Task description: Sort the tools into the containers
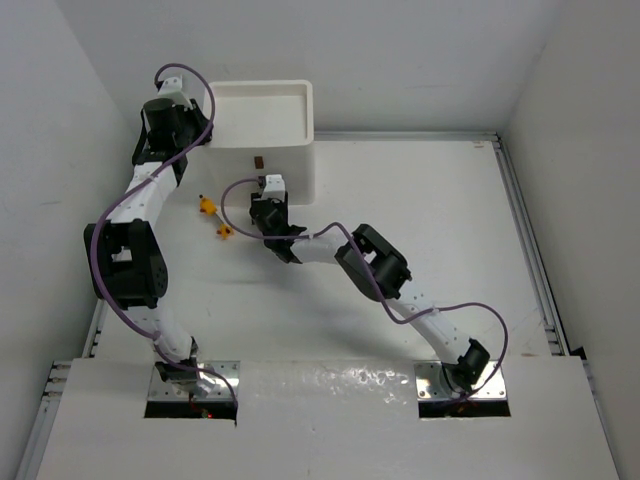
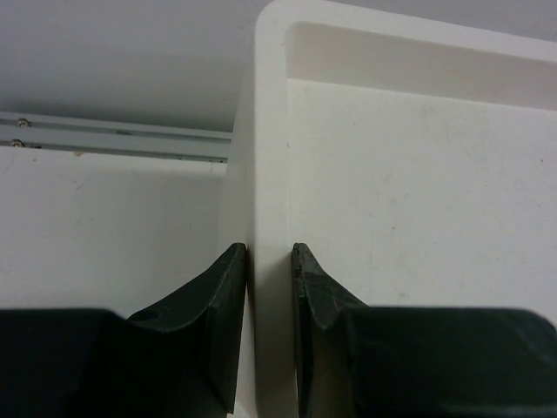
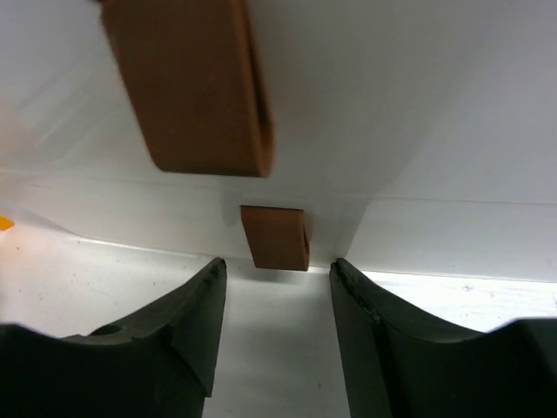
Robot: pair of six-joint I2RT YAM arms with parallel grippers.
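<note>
While left gripper (image 2: 270,254) clamps box rim (image 2: 271,131), right gripper (image 3: 277,266) gapes at handle (image 3: 275,237)

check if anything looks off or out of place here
Nothing looks spilled or broken. The one odd thing is that the left gripper grips the left rim wall of the box rather than a tool. A yellow tool and another lie loose left of the box.
</note>
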